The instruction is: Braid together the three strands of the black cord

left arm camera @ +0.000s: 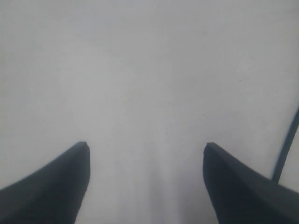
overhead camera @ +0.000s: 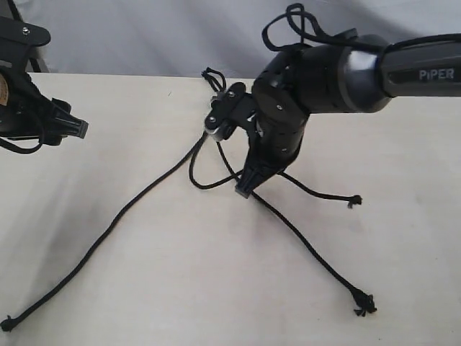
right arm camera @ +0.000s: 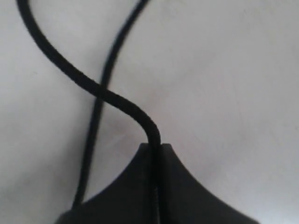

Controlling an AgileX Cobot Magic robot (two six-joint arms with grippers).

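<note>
**Operator:** Currently, what does each gripper hold?

**Technician:** Right gripper [overhead camera: 245, 189] is clamped on one strand [right arm camera: 117, 100] mid-table, where it crosses another, probably to carry it over. Left gripper [left arm camera: 145, 148] hangs wide and empty above the bare table [overhead camera: 180, 288].

**Operator:** Cord location?

**Technician:** Cord [overhead camera: 310, 247]: joined end far-centre, strands fanned out, unbraided.

The black cord [overhead camera: 213, 78] lies on the pale counter [overhead camera: 144, 288], its three strands [overhead camera: 130, 209] fanning out from a joined end. The right gripper [overhead camera: 245, 189] points down, pinched together on a curled strand [overhead camera: 194, 178]. The left gripper [overhead camera: 75, 128] hovers well apart at the left.
</note>
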